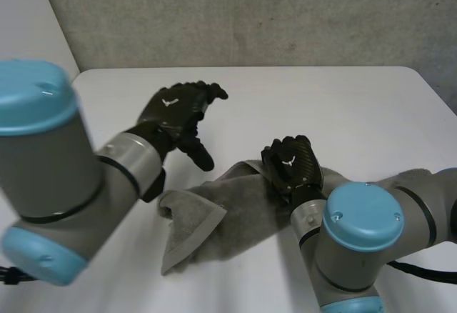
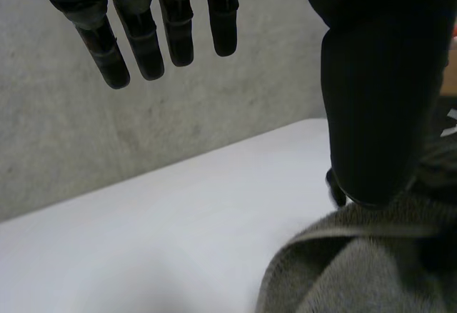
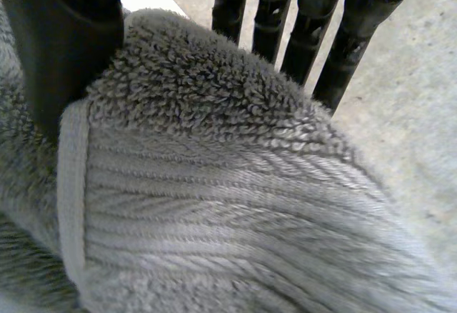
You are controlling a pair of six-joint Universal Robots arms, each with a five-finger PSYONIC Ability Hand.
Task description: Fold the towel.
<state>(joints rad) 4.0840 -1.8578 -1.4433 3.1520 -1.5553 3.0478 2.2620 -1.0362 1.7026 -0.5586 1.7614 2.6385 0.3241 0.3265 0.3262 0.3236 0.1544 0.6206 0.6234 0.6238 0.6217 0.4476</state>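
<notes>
A grey towel (image 1: 235, 216) lies crumpled on the white table (image 1: 343, 106), with one corner folded over towards the front. My right hand (image 1: 291, 161) rests on the towel's far edge, its fingers curled down over it. In the right wrist view a hump of towel (image 3: 214, 184) rises between that hand's thumb (image 3: 57, 48) and its fingers (image 3: 285, 20), which grip it. My left hand (image 1: 175, 113) hangs above the table, left of the towel, with relaxed fingers and nothing in it. In the left wrist view its fingers (image 2: 143, 34) are straight and the towel (image 2: 357, 270) lies below its thumb.
A grey wall (image 1: 250, 13) stands behind the table's far edge. Bare table (image 2: 143, 241) stretches beyond and to the left of the towel. The table's right edge slants down at the far right.
</notes>
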